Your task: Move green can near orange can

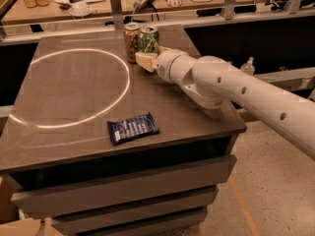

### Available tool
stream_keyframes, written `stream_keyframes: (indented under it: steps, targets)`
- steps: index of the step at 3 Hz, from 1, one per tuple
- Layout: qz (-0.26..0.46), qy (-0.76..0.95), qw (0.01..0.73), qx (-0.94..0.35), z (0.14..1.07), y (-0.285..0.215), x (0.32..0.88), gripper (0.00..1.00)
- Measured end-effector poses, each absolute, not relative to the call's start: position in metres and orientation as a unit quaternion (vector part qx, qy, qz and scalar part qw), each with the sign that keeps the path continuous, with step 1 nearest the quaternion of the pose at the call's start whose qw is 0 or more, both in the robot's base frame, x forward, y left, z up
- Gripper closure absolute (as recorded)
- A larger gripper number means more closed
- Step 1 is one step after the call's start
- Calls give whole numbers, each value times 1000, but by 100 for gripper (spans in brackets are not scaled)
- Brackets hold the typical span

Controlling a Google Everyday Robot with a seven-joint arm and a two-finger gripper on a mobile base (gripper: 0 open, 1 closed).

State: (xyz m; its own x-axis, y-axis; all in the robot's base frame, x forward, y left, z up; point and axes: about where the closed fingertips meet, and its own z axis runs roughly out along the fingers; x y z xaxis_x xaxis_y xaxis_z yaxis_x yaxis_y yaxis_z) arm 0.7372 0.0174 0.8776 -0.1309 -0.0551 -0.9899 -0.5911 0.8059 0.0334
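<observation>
The gripper [146, 61] is over the far part of the table [74, 107] and hides the bottom of the green can [148, 38]. The orange can [131, 43] stands so close beside the green can that I cannot tell if they touch. The arm [256, 97] runs past the table and off the right edge. The words on the blue packet [133, 128] near the table's front are too small to read. Things on the bench [98, 11] behind the table are blurry and cut off at the top
</observation>
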Motion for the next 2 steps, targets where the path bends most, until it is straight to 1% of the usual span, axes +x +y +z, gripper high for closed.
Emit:
stream_keyframes:
  steps: [2]
  targets:
    - [218, 726, 606, -241, 863, 23, 751, 14]
